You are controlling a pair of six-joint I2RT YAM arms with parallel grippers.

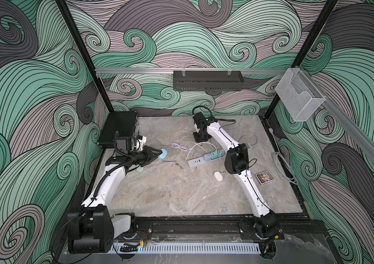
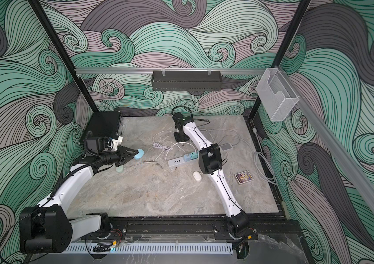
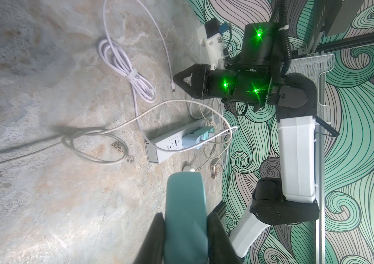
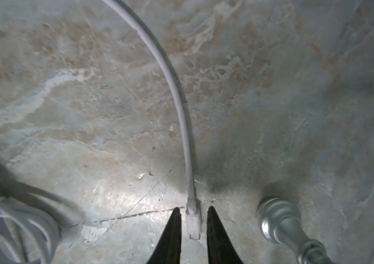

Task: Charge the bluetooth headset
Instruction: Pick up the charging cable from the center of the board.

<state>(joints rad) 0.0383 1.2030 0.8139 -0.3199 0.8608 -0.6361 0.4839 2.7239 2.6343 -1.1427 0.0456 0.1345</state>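
The headset [image 3: 186, 205] sat at the table's [image 1: 170, 194] left side, pinched between the two fingers of the left gripper [image 3: 186, 215]. Its long axis ran in line with those fingers and pointed past their tips toward the power strip [image 1: 200, 161]. The gripped part was teal, smooth and padded, with a rounded pale-blue end [image 1: 163, 155].

The right gripper [image 4: 192, 209] stood tip-down, its jaws narrowly apart either side of a white plug [image 4: 194, 224] and not touching it.

Count: one headset, one strip, at least two adaptors [image 3: 195, 139], one bundled cable [image 1: 178, 146].
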